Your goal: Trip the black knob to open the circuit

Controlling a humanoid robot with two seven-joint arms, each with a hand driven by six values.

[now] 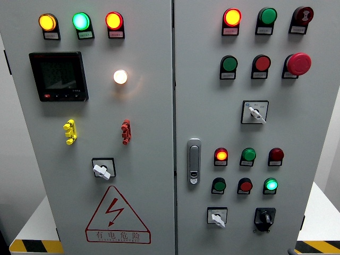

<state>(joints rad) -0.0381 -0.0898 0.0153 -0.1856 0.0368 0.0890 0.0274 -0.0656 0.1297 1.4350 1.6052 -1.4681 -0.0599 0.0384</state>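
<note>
The black rotary knob (264, 217) sits at the lower right of the grey metal cabinet's right door (313, 133), beside a white selector switch (217, 218). No robot hand is visible, so I cannot tell their state.

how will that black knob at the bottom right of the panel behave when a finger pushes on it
The black knob sits in a square plate fixed to the right door, so it probably turns in place rather than shifting. Its raised bar looks rigid and should give fingers purchase. It likely clicks between set positions.
</note>
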